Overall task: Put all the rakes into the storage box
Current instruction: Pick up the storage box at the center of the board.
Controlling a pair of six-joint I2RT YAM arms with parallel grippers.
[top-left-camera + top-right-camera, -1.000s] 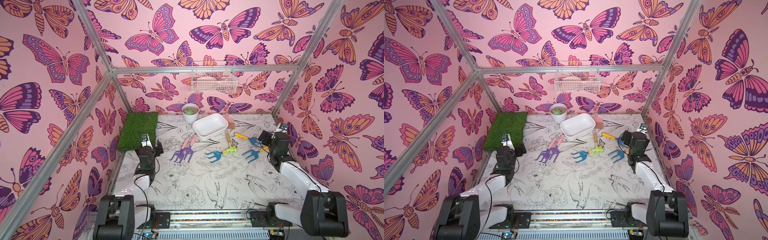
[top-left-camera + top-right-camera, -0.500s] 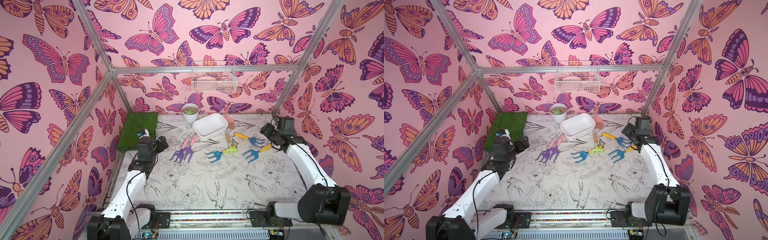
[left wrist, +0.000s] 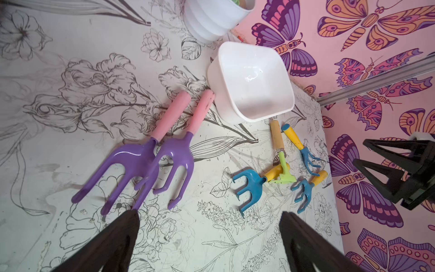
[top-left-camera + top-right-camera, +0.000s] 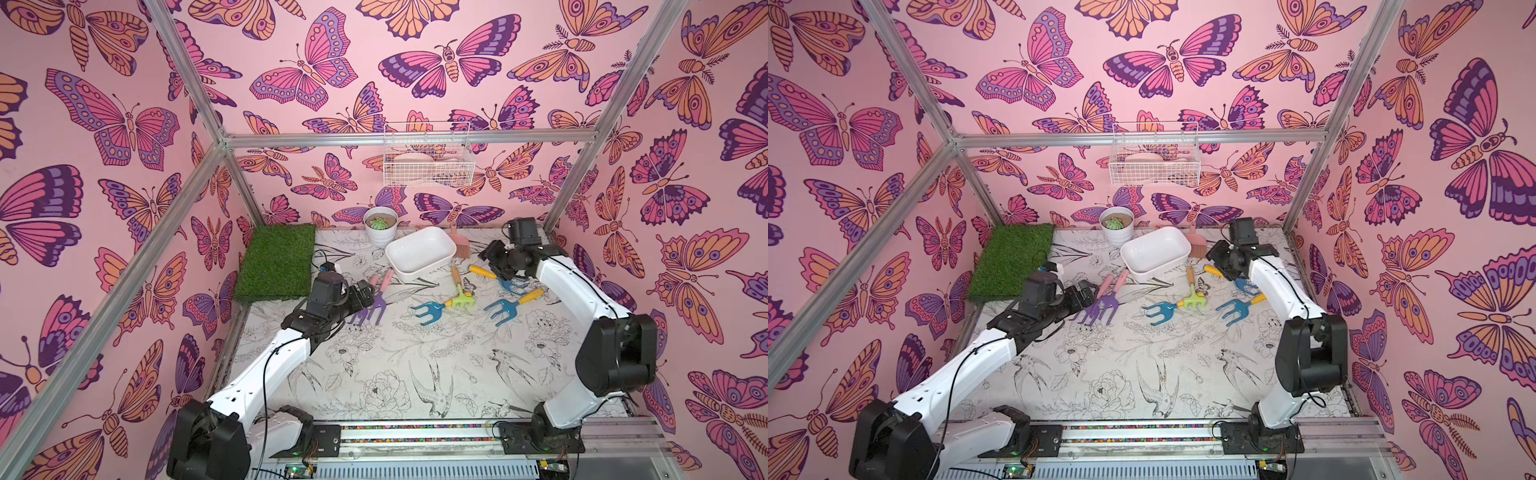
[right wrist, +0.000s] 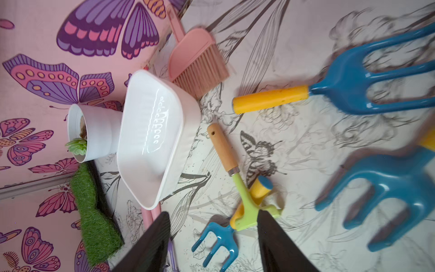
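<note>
The rake (image 4: 460, 293) has a wooden handle and a lime-green head; it lies on the table between blue forks, its head resting across a yellow fork handle (image 5: 260, 188). The storage box (image 4: 419, 249), a shallow white tub, stands empty just behind the rake's handle end in both top views (image 4: 1154, 249). My right gripper (image 4: 492, 262) hovers open to the right of the box, above and behind the rake (image 5: 237, 181), with nothing between its fingers. My left gripper (image 4: 368, 296) is wide open beside the purple forks (image 3: 150, 162), holding nothing.
Two purple forks with pink handles lie left of the box. Three blue forks (image 4: 509, 307) with yellow handles surround the rake. A pink brush (image 4: 457, 245), a white plant pot (image 4: 380, 228), a grass mat (image 4: 276, 262) and a wall-hung wire basket (image 4: 428, 160) line the back.
Both arms have stretched away from the front. The left gripper has reached the purple forks. The right gripper has swung back and inward, to beside the storage box.
</note>
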